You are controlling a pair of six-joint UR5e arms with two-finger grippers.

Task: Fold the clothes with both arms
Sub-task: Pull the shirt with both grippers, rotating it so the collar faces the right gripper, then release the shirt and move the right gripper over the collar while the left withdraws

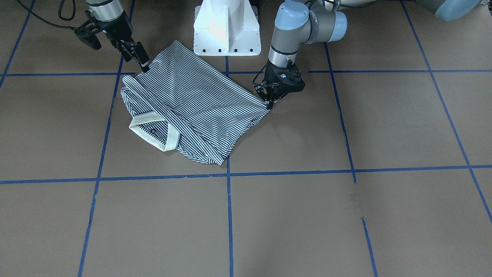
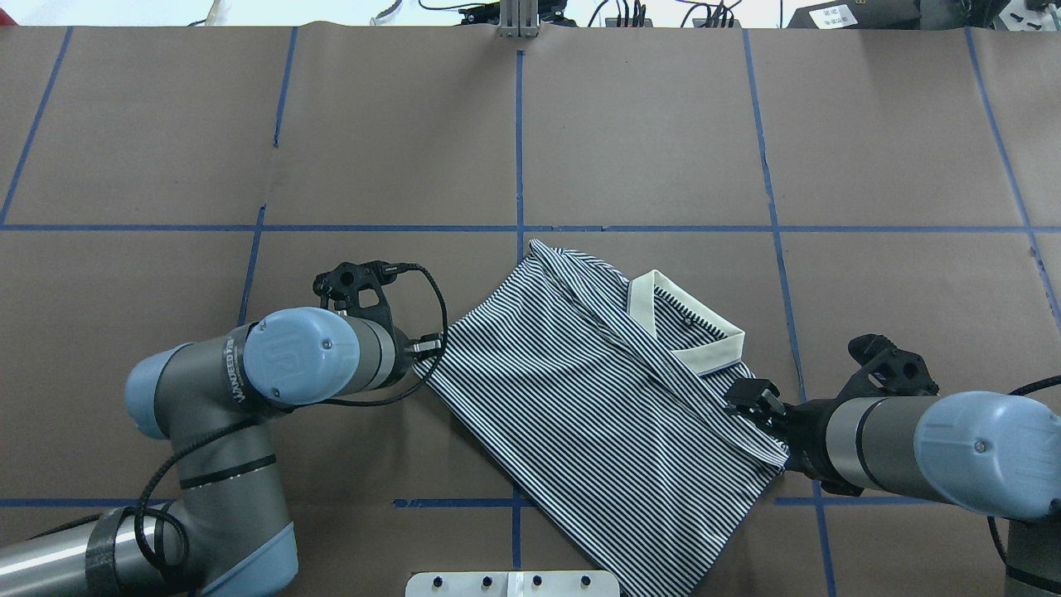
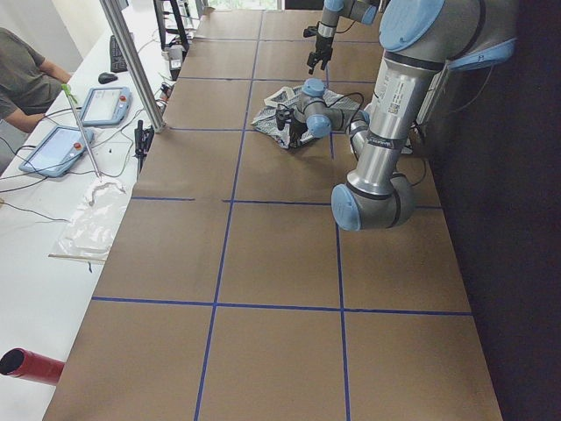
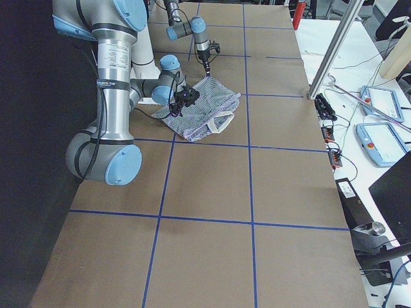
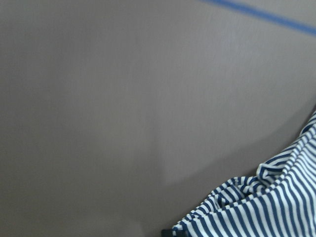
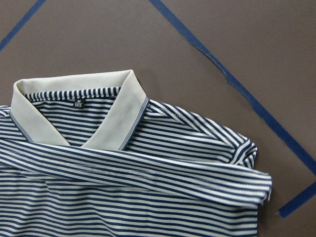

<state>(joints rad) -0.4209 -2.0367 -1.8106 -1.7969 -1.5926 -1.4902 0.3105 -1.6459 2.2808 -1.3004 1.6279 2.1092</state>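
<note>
Shirt (image 2: 580,398) lies folded, left claw (image 1: 270,103) and right claw (image 1: 144,65) at opposite edges.

The shirt (image 1: 200,104) lies on the table (image 1: 307,215) between left fingers (image 1: 270,102) and right fingers (image 1: 143,61).

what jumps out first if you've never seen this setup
A navy-and-white striped polo shirt with a cream collar lies partly folded on the brown table near the white base. The left hand and right hand sit at its opposite edges; whether they grip it is unclear.

Robot lab; grid-taped table (image 1: 384,123); teach pendants (image 3: 106,104)
</note>
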